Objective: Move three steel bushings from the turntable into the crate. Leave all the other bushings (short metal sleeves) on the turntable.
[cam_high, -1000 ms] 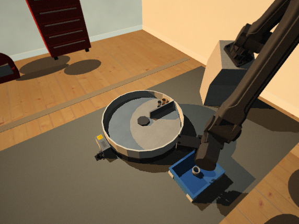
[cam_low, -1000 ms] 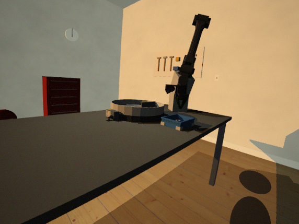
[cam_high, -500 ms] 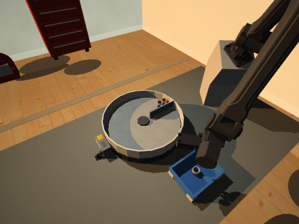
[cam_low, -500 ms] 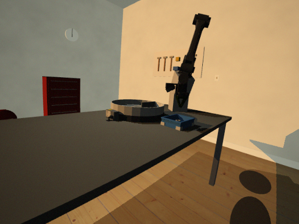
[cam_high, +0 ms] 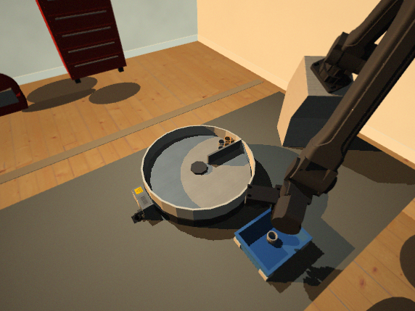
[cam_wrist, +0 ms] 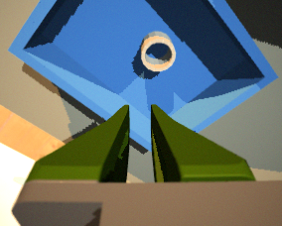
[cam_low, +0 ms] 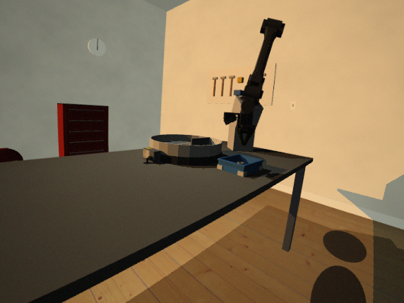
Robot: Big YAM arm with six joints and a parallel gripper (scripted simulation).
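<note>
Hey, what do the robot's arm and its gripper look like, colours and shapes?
The arm is dark brown to near black, with long, straight links and chunky, blocky joints. The gripper has two green, wedge-shaped fingers that taper to narrow tips, set on a brownish-grey body in the wrist view. I can't make out any lettering.

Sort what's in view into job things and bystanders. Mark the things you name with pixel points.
Job:
- bushing (cam_high: 272, 242) (cam_low: 240, 162) (cam_wrist: 171, 56) in crate
- bushings on turntable
- turntable (cam_high: 167, 182) (cam_low: 183, 151)
- crate (cam_high: 268, 259) (cam_low: 236, 166) (cam_wrist: 99, 59)
- claw (cam_low: 244, 143) (cam_wrist: 140, 113)

Bystanders:
- red drawer cabinet (cam_high: 85, 25) (cam_low: 85, 129)
- wall clock (cam_low: 93, 47)
- wall hammers (cam_low: 222, 85)
</note>
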